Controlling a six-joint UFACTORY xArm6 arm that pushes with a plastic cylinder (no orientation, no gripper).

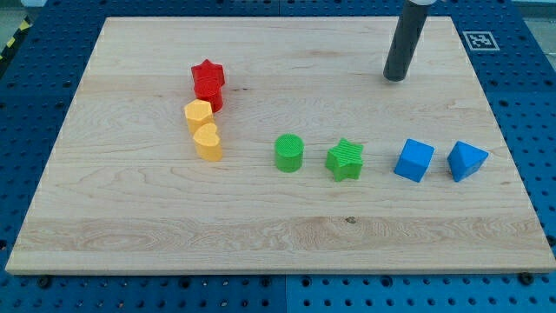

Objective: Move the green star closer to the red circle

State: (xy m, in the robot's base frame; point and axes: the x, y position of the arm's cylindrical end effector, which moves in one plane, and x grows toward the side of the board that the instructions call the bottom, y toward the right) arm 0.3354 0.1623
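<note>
Camera view is showing my tip [395,78] resting on the wooden board [130,226] toward the 1 o'clock region, touching no block. As the rod has no jaws, nothing is being held or gripped; it is standing clear.

The green star [346,160] is sitting right of board centre, with the green cylinder [289,153] just beside it at its 9 o'clock and the blue cube [413,161] near at its 3 o'clock, followed by a second blue block [466,161] of wedge-like shape.

I am finding a red circle in sight. The only other red piece is a red star [208,82] at the star's 10 o'clock, well apart, with two yellow blocks, a hexagon and a heart, touching one another directly at its 6 o'clock. I am judging the red circle to be the intended target.

My tip is standing at the green star's 1 o'clock, which I am reading as a set-up for coming round to its right side and pushing leftward; the green cylinder is lying in that path.

Regarding markings: a black-and-white fiducial tag [479,40] is sitting at the board's far right corner. No legible writing or brand is showing.
</note>
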